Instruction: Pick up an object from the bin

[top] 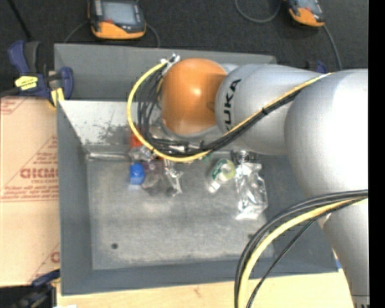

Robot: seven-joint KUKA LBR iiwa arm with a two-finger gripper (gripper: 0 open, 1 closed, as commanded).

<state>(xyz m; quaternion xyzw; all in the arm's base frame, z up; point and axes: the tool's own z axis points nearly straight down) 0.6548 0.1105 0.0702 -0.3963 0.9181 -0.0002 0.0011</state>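
My gripper [169, 174] hangs below the orange wrist cover, low over the back-left part of the bin floor. Just to its left lies a small clear bottle with a blue cap [137, 174], close to or touching the gripper. A small red thing [136, 142] shows behind it, partly hidden by the cables. To the gripper's right lies a small clear item with green on it [219, 172].
A crumpled clear plastic bag [251, 189] lies right of the green item, near the arm. The arm and its cables cover the back right of the bin. The bin's sloping left wall is near the bottle. A small dark speck [114, 246] sits on the front floor.
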